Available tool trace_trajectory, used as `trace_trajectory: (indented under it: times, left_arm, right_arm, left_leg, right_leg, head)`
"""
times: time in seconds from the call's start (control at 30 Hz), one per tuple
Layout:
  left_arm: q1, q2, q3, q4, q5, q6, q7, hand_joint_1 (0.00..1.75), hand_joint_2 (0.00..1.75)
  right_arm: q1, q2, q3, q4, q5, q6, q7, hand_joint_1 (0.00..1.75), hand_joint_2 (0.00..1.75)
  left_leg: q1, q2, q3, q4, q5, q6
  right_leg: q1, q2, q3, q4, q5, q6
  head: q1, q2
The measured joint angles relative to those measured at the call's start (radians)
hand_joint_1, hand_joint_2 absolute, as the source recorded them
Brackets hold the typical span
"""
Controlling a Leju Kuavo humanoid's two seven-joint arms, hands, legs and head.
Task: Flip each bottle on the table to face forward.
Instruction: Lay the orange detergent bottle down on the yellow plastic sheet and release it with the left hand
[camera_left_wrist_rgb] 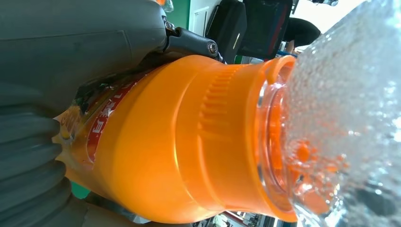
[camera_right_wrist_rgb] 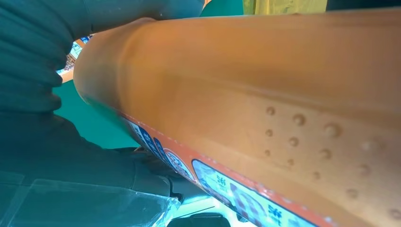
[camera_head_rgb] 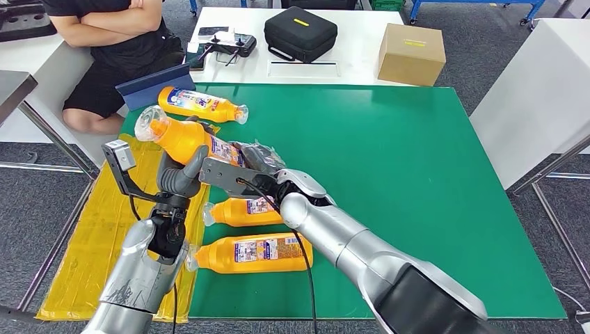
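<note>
Head view: both hands, left hand (camera_head_rgb: 182, 170) and right hand (camera_head_rgb: 254, 161), hold bottle (camera_head_rgb: 182, 138) over mat's (camera_head_rgb: 417, 174) left edge.

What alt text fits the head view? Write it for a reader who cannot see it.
Both robot hands, left hand and right hand, hold an orange bottle above a green mat. Three more orange bottles lie on their sides nearby, and a seated person waits at the far left.
</note>
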Motion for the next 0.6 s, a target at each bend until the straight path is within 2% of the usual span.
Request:
trace_trajectory:
  times: [0.03,0.07,0.1,0.6]
  left_arm:
    - [0.000,0.000,0.000,0.000,0.001,-0.001,0.000,1.75,1.75]
    - [0.000,0.000,0.000,0.000,0.003,-0.002,0.000,1.75,1.75]
    - [0.000,0.000,0.000,0.000,0.004,-0.005,0.000,1.75,1.75]
    - [0.002,0.002,0.000,-0.002,0.014,-0.009,0.004,1.75,1.75]
  right_arm:
    - [0.000,0.000,0.000,0.000,0.000,0.000,0.000,0.17,0.87]
    - [0.000,0.000,0.000,0.000,0.001,0.000,0.000,0.00,0.44]
    - [0.001,0.000,0.000,0.000,0.003,-0.001,0.001,0.00,0.00]
    - [0.004,0.000,0.000,-0.001,0.016,-0.002,0.013,0.00,0.00]
  left_leg:
    - [0.000,0.000,0.000,0.000,0.000,0.000]
    - [0.000,0.000,0.000,0.000,0.000,0.000]
    - [0.000,0.000,0.000,0.000,0.000,0.000]
    - [0.000,0.000,0.000,0.000,0.000,0.000]
  right_leg:
    - [0.000,0.000,0.000,0.000,0.000,0.000]
    - [0.000,0.000,0.000,0.000,0.000,0.000]
    - [0.000,0.000,0.000,0.000,0.000,0.000]
    - [0.000,0.000,0.000,0.000,0.000,0.000]
  head:
    - [0.000,0.000]
    - [0.000,0.000]
    - [0.000,0.000]
    - [0.000,0.000]
